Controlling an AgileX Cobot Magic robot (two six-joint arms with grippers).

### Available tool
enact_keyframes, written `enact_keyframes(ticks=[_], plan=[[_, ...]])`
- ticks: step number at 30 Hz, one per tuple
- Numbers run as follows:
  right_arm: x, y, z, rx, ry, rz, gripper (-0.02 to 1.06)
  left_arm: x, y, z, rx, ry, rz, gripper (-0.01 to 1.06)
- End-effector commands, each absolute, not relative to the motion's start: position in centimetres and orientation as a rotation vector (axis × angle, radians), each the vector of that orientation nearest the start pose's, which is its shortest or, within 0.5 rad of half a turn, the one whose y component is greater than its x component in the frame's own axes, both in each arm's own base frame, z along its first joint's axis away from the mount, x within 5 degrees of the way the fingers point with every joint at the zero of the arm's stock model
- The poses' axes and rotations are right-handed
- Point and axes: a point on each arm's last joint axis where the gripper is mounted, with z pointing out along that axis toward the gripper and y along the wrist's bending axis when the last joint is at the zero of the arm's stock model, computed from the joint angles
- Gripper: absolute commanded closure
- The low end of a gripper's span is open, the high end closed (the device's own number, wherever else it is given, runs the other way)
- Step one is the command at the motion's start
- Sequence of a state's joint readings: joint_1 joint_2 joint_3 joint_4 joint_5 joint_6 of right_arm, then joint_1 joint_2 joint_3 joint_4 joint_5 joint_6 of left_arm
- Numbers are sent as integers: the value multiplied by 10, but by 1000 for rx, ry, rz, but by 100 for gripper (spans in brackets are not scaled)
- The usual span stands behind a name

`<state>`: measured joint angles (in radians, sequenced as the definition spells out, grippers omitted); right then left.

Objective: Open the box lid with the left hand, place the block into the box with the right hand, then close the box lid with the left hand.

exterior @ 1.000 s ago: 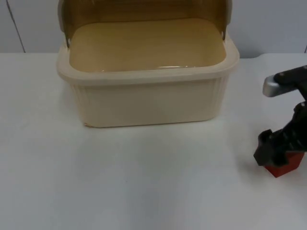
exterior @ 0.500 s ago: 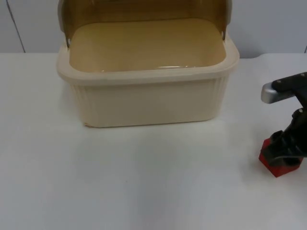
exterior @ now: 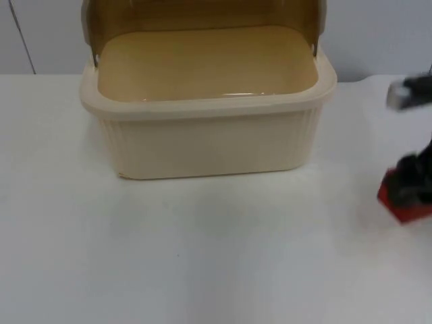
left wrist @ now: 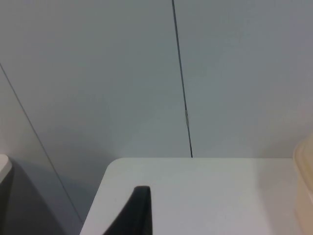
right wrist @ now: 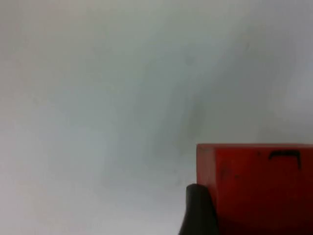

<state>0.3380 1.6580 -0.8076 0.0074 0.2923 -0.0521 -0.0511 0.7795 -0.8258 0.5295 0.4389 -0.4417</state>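
Box (exterior: pixel 202 138): lid (exterior: pixel 202 15) up, inside bare
Block (exterior: pixel 403 202): red, well right of box, clamped in right gripper (exterior: pixel 410 185)
Left gripper (left wrist: pixel 137 210): waits beside the box; fingers cannot tell
Risk: edge-on hold may slip, dropping block short of box rim

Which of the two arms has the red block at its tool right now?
The right arm: its tool sits on the red block beside the open box. The left tool waits to the left of the box.
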Motion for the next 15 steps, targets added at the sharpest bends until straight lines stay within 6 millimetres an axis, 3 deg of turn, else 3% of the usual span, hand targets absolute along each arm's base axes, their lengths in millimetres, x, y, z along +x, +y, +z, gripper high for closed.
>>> enact_keyframes(ticks=[1,2,6,7,11,15], plan=[[280,97,230,-470,2434,121,105,159,12,382,-62,1817,198,0],[280,97,230,-470,2434,121,105,159,12,382,-62,1817,198,0],[259,94,308,-448,2213,159,105,159,12,381,-63,1818,197,0],[259,94,308,-448,2213,159,105,159,12,381,-63,1818,197,0],[227,106,353,-574,1986,189,105,159,11,382,-60,1812,194,0],[219,121,355,-615,1904,248,105,159,11,383,-55,1795,185,0]])
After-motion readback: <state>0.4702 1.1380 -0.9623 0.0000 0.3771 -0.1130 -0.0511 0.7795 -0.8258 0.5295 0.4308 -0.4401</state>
